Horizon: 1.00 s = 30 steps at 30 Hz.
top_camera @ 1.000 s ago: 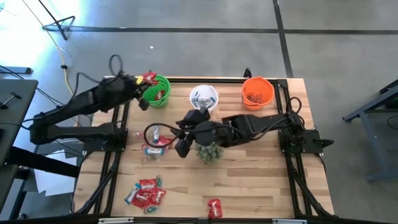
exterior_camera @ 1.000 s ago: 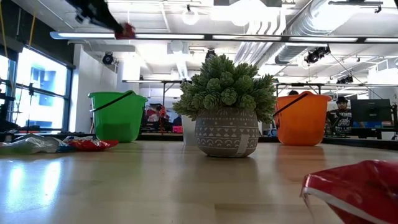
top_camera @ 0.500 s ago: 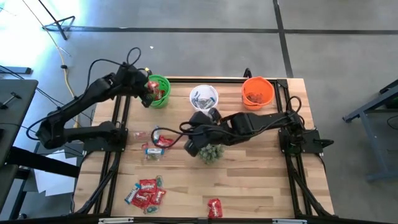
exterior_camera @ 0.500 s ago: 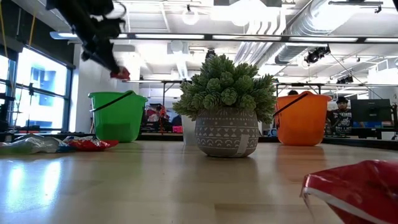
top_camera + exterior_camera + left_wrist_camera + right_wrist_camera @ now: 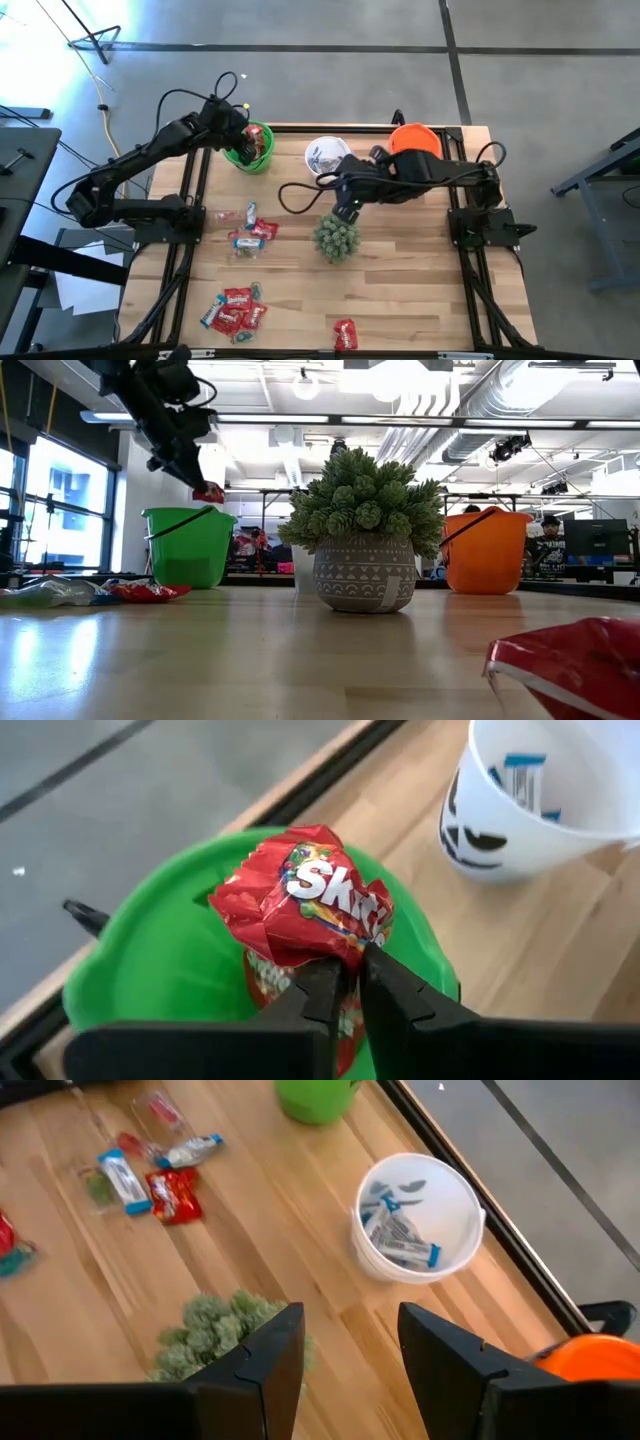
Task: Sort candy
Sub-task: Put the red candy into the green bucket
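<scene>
Directly above the green cup (image 5: 150, 960), the left gripper (image 5: 350, 982) pinches a red candy packet (image 5: 305, 900) by its lower edge, fingers nearly together; more red candy lies in the cup below. Right gripper (image 5: 350, 1335), fingers apart and empty, hovers between the white cup (image 5: 420, 1215) and the spiky plant (image 5: 215, 1325).

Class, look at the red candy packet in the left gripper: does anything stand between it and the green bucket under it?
Nothing visible does. The left gripper pinches the red Skittles packet directly over the open green bucket, which already holds red packets. The white bucket stands off to the side.
</scene>
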### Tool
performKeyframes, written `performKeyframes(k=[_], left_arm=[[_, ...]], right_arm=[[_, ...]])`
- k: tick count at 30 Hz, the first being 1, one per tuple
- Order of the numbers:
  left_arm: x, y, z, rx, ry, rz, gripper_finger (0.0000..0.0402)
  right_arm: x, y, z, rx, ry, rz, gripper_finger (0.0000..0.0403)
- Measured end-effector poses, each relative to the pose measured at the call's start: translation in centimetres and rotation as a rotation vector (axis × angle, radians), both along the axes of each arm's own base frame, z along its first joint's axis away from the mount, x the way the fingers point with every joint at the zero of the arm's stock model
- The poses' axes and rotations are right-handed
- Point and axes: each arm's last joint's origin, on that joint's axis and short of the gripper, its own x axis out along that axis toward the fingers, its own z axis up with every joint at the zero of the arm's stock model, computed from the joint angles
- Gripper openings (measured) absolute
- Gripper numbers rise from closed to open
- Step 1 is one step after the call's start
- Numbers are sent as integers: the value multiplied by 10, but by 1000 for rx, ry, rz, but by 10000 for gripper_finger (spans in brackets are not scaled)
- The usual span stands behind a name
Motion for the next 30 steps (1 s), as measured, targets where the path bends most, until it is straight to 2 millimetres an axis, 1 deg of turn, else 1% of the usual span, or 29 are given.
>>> performKeyframes(k=[3, 9, 10, 12, 14, 15, 18, 21, 25, 28, 30], left_arm=[[1, 2, -3, 3, 36, -7, 47], [-3, 4, -5, 104, 178, 24, 82], [-5, 3, -5, 96, 189, 50, 85], [-9, -3, -6, 15, 168, 104, 87], [-12, -11, -8, -146, 92, 99, 86], [-12, -17, -7, -226, 45, 61, 85], [-10, -36, 2, -368, -112, -134, 80], [-10, -57, 17, -434, -259, -306, 76], [-14, -85, 31, -468, -335, -409, 74], [-17, -103, 37, -500, -348, -459, 74], [-17, -113, 39, -521, -347, -480, 74]], right_arm=[[-5, -1, 5, 6, -11, -4, 158], [-8, 2, 7, 33, -28, -12, 158], [-8, 2, 7, 49, -34, -23, 158], [-8, 3, 6, 104, -43, -42, 158], [-8, 6, 6, 182, -50, -59, 158], [-9, 8, 5, 224, -50, -64, 158], [-10, 17, 5, 372, -41, -72, 158], [-12, 28, 4, 493, -32, -102, 158], [-15, 47, 0, 566, -29, -173, 158], [-16, 65, -15, 586, 8, -245, 158], [-14, 78, -31, 601, 32, -303, 158]])
